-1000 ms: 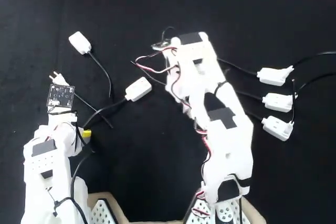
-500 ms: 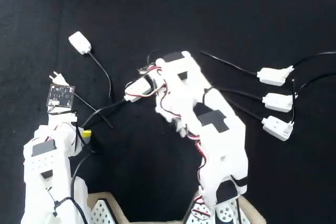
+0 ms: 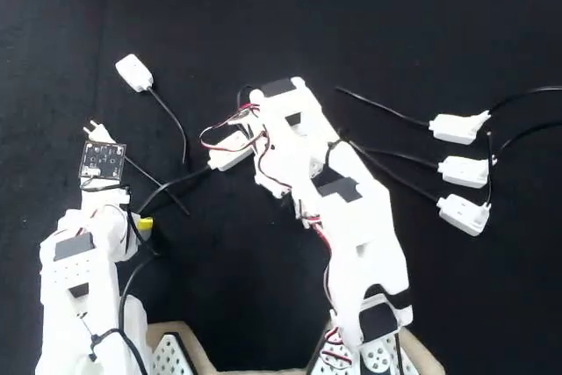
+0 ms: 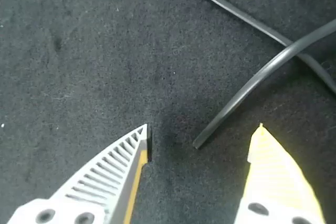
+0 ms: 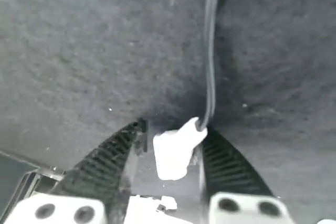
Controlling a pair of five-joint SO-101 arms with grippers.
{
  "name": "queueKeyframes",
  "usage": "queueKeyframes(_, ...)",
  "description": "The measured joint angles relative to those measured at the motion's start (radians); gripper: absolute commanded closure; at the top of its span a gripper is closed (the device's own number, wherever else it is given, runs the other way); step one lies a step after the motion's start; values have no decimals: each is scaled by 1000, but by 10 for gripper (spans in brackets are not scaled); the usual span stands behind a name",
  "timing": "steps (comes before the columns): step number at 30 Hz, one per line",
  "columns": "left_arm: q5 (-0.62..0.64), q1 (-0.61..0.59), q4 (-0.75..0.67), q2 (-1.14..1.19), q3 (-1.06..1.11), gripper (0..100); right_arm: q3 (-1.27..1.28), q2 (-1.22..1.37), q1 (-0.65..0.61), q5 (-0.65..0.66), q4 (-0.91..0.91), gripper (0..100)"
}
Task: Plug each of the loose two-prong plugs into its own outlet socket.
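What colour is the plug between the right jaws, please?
White; the plug shows best in the right wrist view.

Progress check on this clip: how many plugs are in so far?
Done: three plugs; they sit in the three sockets far right in the high view. In hand: the right gripper straddles the middle plug, jaws open. Left: that plug and the pronged plug beside the left arm.

The left arm (image 3: 79,292) and right arm (image 3: 356,217) are blocky white plastic with black rectangular patches, red and white wires (image 3: 215,132) loop along the right one, and the left gripper (image 4: 202,128) is ribbed white on one side, yellow on the other.
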Motion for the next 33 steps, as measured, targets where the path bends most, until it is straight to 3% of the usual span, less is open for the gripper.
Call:
queueKeyframes(14, 0, 0, 0, 0, 0, 701, -58, 18, 9, -2, 2, 828)
queueKeyframes(23, 0, 0, 0, 0, 0, 701, -57, -164, 57, 0, 2, 828)
queueKeyframes(33, 0, 0, 0, 0, 0, 701, 152, -319, 54, 2, 2, 828)
